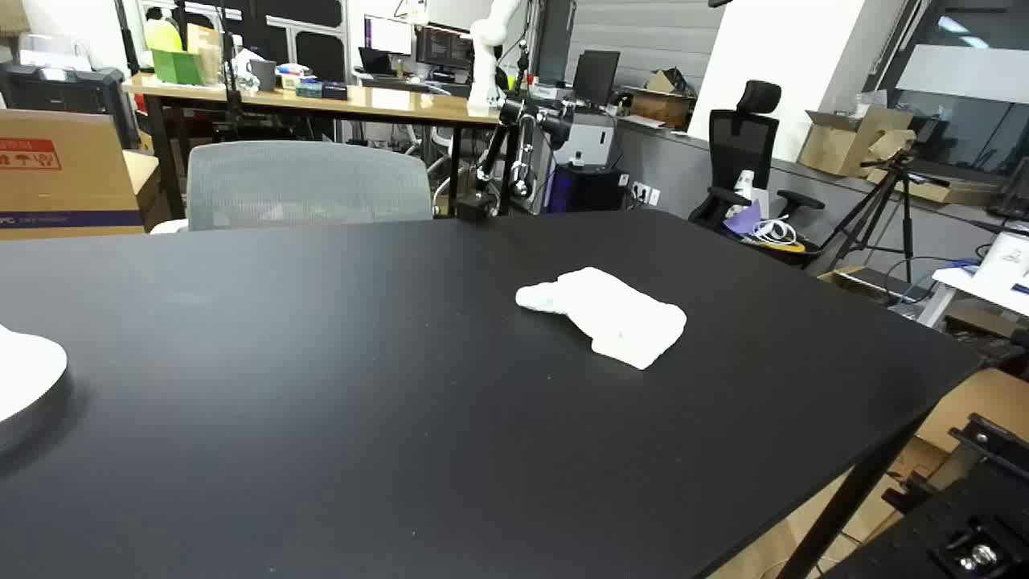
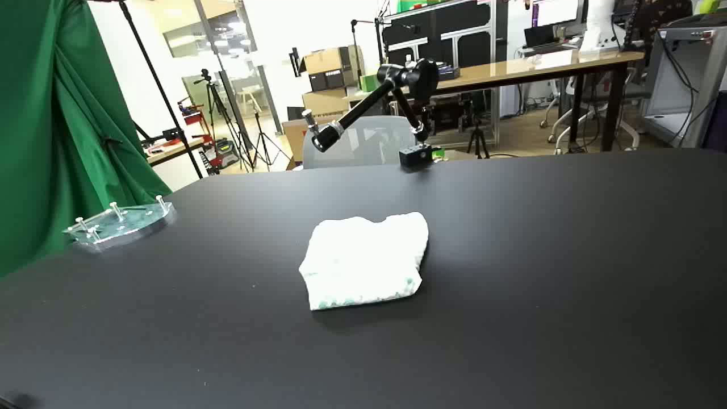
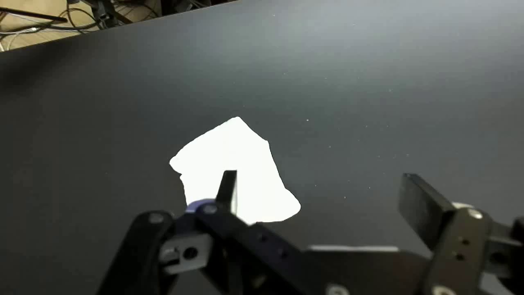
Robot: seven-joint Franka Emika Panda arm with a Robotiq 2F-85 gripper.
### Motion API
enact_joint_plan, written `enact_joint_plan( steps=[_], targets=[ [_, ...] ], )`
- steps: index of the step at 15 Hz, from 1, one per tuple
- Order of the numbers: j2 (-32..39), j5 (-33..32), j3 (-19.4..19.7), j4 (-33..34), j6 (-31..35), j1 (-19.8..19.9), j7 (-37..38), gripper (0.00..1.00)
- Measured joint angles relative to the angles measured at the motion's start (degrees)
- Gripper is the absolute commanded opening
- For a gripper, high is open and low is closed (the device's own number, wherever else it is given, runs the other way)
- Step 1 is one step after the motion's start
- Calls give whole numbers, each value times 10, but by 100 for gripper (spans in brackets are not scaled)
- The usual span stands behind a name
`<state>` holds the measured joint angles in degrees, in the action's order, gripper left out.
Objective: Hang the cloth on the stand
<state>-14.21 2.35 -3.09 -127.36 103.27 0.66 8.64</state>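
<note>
my fingers (image 3: 423, 209) are wide apart, and in the wrist view one hides a bit of the cloth (image 3: 239, 157) on the table (image 3: 368, 102); a white thing (image 1: 26, 370) is cut off, i can't tell what

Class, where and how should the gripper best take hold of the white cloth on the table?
Likely the narrow end, from above, with the open gripper straddling it: the cloth lies low on the table and that end juts from its wider body.
</note>
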Motion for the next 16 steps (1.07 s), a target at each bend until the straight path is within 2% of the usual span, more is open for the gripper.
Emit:
enact_joint_plan(
  steps=[16],
  targets=[
    [2,-10,-1,-2,17,0,0,100]
  ],
)
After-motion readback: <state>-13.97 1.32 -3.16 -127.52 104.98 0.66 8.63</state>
